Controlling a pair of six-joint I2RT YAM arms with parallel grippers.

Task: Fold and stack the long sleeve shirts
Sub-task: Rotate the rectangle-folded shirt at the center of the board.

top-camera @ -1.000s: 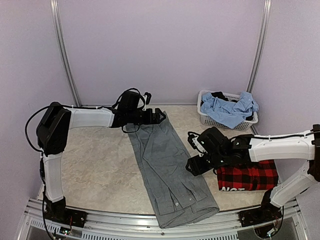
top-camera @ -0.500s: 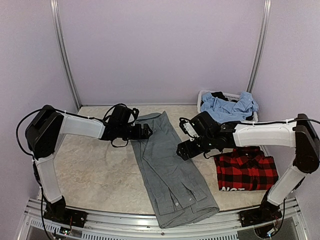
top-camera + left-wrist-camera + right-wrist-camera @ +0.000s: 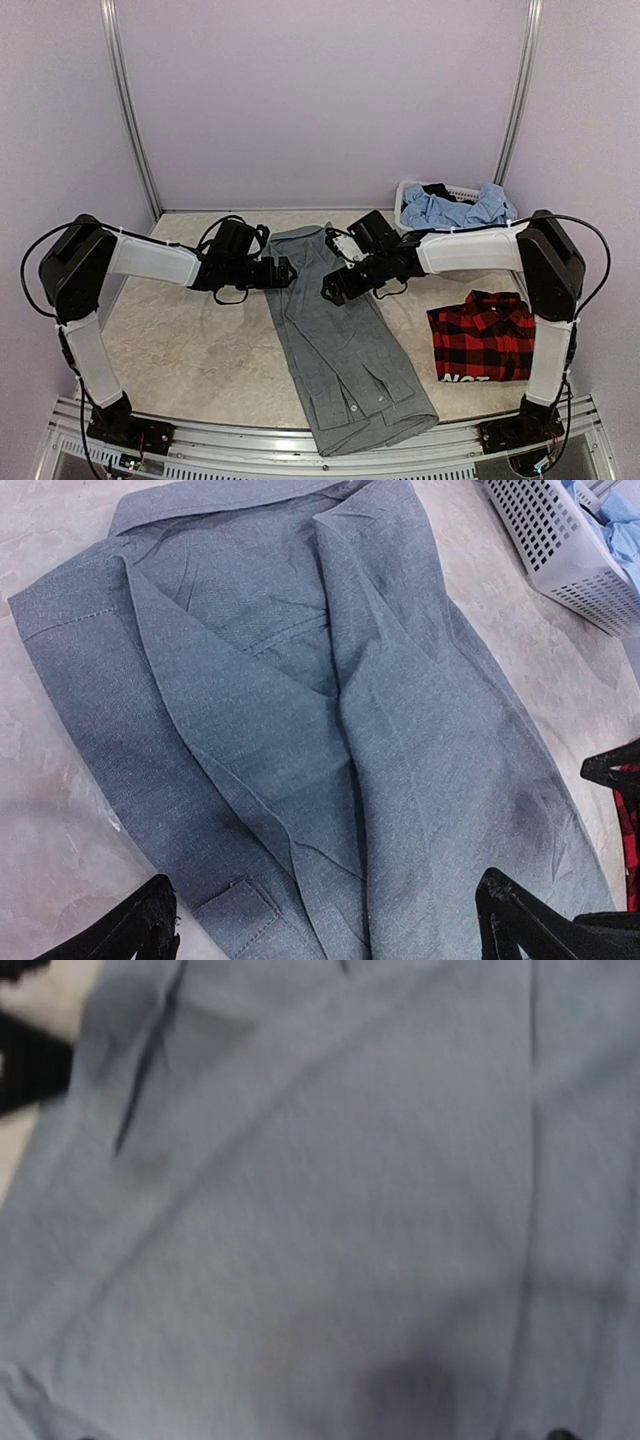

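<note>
The grey shirt [image 3: 335,330] lies as a long narrow strip, sleeves folded in, collar at the far end and hem at the table's near edge. My left gripper [image 3: 285,272] hovers at its upper left edge, jaws wide open and empty; its wrist view shows the collar end of the shirt [image 3: 300,680] between the spread fingers [image 3: 150,925]. My right gripper [image 3: 330,288] is over the shirt's upper middle, open and empty; its wrist view shows mostly blurred grey cloth [image 3: 320,1210]. The red-and-black plaid shirt [image 3: 490,338] lies folded at the right.
A white laundry basket [image 3: 420,238] holding blue clothes [image 3: 455,210] stands at the back right; it also shows in the left wrist view [image 3: 560,540]. The two grippers are close to each other over the shirt. Purple walls enclose the table.
My right arm has swung left from beside the plaid shirt to above the grey shirt's upper part. My left gripper has drawn back from the collar toward the shirt's left edge.
</note>
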